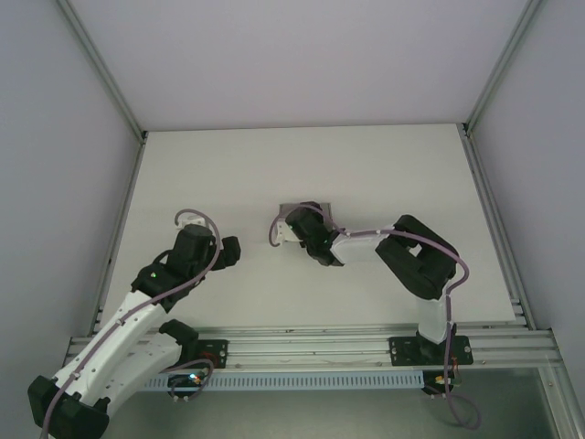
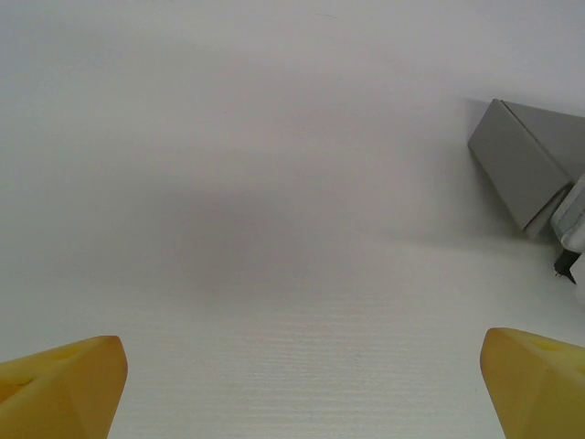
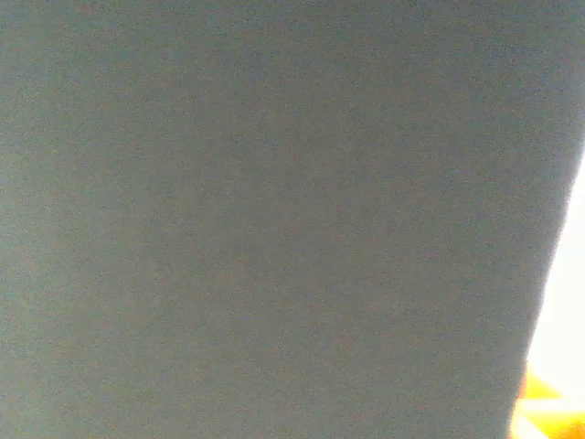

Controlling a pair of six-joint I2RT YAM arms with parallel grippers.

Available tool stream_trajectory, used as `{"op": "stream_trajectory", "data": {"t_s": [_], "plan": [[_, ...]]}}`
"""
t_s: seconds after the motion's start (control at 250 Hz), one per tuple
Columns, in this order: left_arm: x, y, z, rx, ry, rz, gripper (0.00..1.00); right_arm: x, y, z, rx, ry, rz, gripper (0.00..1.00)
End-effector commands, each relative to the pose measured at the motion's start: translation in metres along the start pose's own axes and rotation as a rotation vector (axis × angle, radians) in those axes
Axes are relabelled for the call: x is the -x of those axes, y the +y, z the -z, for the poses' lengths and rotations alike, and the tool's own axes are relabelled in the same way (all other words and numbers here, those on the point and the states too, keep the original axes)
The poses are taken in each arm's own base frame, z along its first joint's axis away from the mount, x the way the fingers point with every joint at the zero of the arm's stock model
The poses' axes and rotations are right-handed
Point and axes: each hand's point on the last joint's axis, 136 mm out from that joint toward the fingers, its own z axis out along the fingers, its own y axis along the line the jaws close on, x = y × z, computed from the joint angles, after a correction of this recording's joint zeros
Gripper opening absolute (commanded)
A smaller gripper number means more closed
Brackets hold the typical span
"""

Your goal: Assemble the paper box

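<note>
The paper box (image 1: 324,211) is a small grey cardboard box near the middle of the table, mostly covered by my right gripper (image 1: 294,229), which sits on top of it. In the right wrist view grey cardboard (image 3: 274,219) lies right against the lens, with one yellow fingertip (image 3: 546,409) at the bottom right; how the jaws stand is hidden. My left gripper (image 1: 193,220) hovers open over bare table, well left of the box. In the left wrist view its yellow fingertips (image 2: 64,380) sit wide apart, and the box (image 2: 526,160) lies at the far right.
The white table (image 1: 384,174) is walled by grey panels with metal posts. An aluminium rail (image 1: 320,346) carrying both arm bases runs along the near edge. Cables loop off both wrists.
</note>
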Motion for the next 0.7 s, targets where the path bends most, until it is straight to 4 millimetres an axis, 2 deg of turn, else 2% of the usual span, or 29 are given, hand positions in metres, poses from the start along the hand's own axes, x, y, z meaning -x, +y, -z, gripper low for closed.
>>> {"op": "stream_trajectory", "data": {"t_s": [0.0,0.032,0.064,0.184,0.276,0.351,0.427,0.495,0.575,0.635,0.695], "plan": [[0.007,0.004,0.004,0.017,-0.032,-0.009,1.0,-0.001,0.013,0.02,0.07,-0.005,-0.028,0.82],[0.008,0.004,0.004,0.018,-0.036,-0.008,1.0,-0.002,0.019,0.027,0.108,-0.008,-0.021,0.89],[0.009,0.004,0.004,0.017,-0.038,-0.009,1.0,-0.002,0.023,0.034,0.145,-0.016,-0.018,1.0],[0.015,0.002,0.005,0.017,-0.057,-0.013,1.0,0.001,0.027,0.068,0.254,-0.061,-0.053,1.0],[0.027,0.003,0.007,0.041,-0.09,-0.025,1.0,0.002,0.02,0.098,0.318,-0.116,-0.11,1.0],[0.04,0.008,0.008,0.093,-0.132,-0.042,1.0,0.001,-0.002,0.116,0.279,-0.165,-0.214,1.0],[0.057,0.016,0.006,0.167,-0.193,-0.077,1.0,-0.011,-0.033,0.128,0.203,-0.199,-0.394,1.0],[0.075,0.038,-0.001,0.307,-0.286,-0.103,1.0,-0.036,-0.062,0.133,0.146,-0.222,-0.633,1.0],[0.088,0.071,-0.016,0.46,-0.38,-0.115,1.0,-0.084,-0.086,0.128,0.071,-0.222,-0.941,1.0],[0.095,0.098,-0.027,0.527,-0.446,-0.1,1.0,-0.13,-0.093,0.12,-0.031,-0.208,-1.123,1.0],[0.097,0.116,-0.035,0.533,-0.484,-0.079,1.0,-0.171,-0.09,0.114,-0.121,-0.199,-1.25,1.0]]}}
